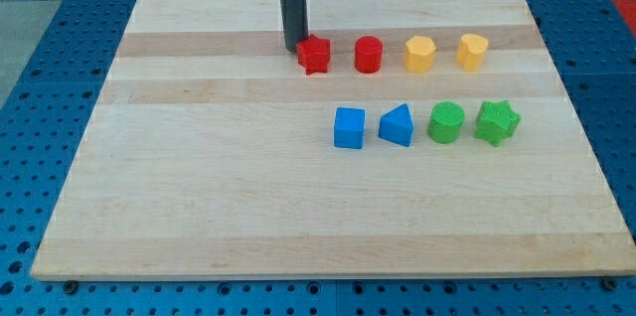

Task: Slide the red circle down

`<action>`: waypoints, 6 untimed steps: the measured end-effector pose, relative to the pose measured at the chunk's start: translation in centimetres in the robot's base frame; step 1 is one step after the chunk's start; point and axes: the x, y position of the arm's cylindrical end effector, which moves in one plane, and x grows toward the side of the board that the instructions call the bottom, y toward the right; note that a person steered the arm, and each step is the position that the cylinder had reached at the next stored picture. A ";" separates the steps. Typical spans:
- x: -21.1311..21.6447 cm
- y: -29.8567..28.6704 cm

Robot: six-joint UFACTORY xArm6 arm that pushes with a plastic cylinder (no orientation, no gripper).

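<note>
- Since the task concerns it, the small red plastic circle point(369, 55) comes first: it stands in the upper row of blocks on the pale wooden board point(199, 197), nearer the view's top than the middle.
- Just to the view's left of the red circle sits a red star-shaped block point(314, 55), apart from it by a narrow gap.
- To the view's right of the red circle come a yellow pentagon-like block point(420, 54) and then a yellow heart-like block point(472, 51).
- Below the red circle, slightly to the view's left, lies a blue cube point(349, 127); slightly to the view's right, a blue wedge-like block point(397, 125); further right a green cylinder point(446, 122) and a green star point(497, 121).
- My tip point(294, 50) rests left of the red circle, touching or almost touching the red star's upper-left edge. I carry no jaws, only a plain rod, so nothing is spread or pinched.
- Risk, as I judge it: moving straight toward the red circle would shove the red star into it sideways.
- Pushed down off-centre, the circle could veer and strike the blue cube or wedge.
</note>
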 end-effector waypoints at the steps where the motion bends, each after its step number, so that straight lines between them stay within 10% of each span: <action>1: -1.2 -0.7; 3: -4.9 9.2; 6: 3.7 10.4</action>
